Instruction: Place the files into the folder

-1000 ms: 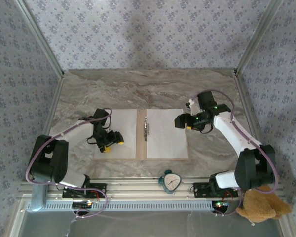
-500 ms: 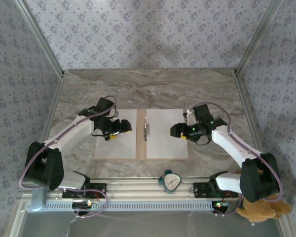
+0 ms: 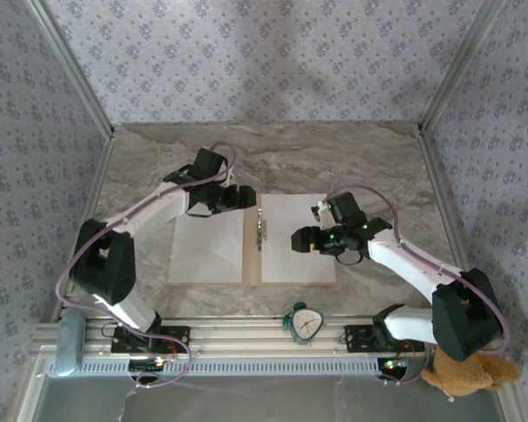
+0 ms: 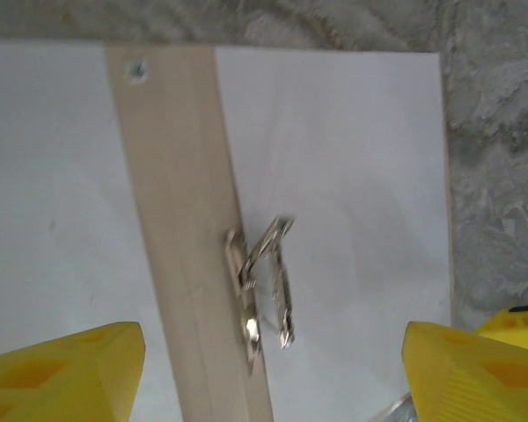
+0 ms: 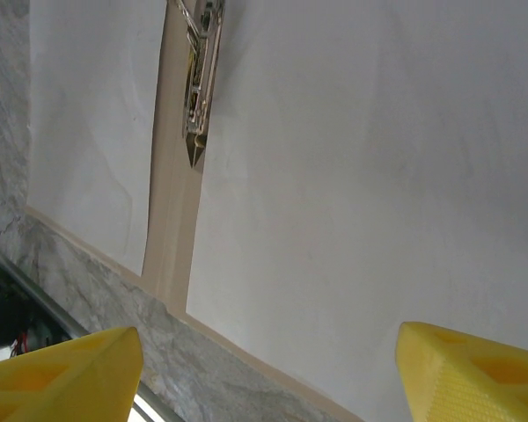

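We found the folder (image 3: 253,264) lying open and flat on the marble table (image 3: 273,158), its tan spine running away from the arms' bases and its cover showing as a thin brown border. The files lay inside it, one white sheet on each half. The left sheet (image 3: 207,255) and the right sheet (image 3: 312,272) were both flat, each just beside the spine. A small metal clip (image 3: 262,230) sat along the spine's right edge, touching the inner edge of the right sheet. In the left wrist view its wire parts were blurred, so we could not tell whether it stood raised or lay flat. The left arm (image 3: 150,211) reached in from the left, and the left jaws hung over the far end of the folder, near the spine. Its yellow left fingers (image 4: 62,369) stood wide apart in the lower corners of the wrist view, with spine and clip beneath the gap. The left jaws were released and gripped nothing. The right arm (image 3: 405,255) bent over the right half, and the right jaws pointed toward the spine above the right sheet, near the clip. The right fingers (image 5: 62,374) were likewise spread wide over bare paper, so those jaws were released too. No fingertip touched the paper. At the near edge a small clock (image 3: 305,322) stood between the arm bases, and a teddy bear (image 3: 462,369) sat by the right base.
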Controlling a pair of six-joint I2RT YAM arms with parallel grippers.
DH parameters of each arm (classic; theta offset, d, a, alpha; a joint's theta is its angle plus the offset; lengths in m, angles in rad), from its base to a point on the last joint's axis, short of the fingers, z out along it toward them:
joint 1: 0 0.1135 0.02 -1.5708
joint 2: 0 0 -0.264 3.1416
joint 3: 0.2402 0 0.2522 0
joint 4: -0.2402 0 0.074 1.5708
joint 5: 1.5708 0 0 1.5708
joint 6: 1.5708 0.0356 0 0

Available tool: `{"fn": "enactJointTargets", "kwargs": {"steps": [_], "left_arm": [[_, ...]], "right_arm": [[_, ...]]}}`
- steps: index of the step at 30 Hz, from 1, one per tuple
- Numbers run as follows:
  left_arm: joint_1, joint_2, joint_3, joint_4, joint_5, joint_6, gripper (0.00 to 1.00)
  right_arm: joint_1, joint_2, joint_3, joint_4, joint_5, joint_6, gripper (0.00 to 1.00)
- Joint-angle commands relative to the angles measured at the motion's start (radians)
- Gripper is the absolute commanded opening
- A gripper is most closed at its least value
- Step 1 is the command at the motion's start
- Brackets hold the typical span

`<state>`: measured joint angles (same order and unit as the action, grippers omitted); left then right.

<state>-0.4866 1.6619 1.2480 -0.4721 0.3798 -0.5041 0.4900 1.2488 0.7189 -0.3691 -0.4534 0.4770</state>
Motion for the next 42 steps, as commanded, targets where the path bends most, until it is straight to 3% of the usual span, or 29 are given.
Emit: {"fn": "enactJointTargets", "kwargs": {"steps": [1, 13, 21, 42], "left_arm": [[-0.006, 0.065, 0.086, 0.025, 0.044, 0.091, 0.79], [-0.001, 0.281, 0.236, 0.035, 0.138, 0.175, 0.87], [-0.008, 0.352, 0.257, 0.073, 0.265, 0.159, 0.82], [-0.055, 0.250, 0.125, 0.083, 0.299, 0.143, 0.75]], "right_arm": [[0.031, -0.011, -0.031, 0.048, 0.078, 0.026, 0.77], [0.097, -0.025, -0.067, 0.091, 0.174, 0.003, 0.77], [0.097, -0.051, -0.116, 0.120, 0.247, 0.031, 0.76], [0.052, -0.049, -0.163, 0.183, 0.209, 0.058, 0.75]]}}
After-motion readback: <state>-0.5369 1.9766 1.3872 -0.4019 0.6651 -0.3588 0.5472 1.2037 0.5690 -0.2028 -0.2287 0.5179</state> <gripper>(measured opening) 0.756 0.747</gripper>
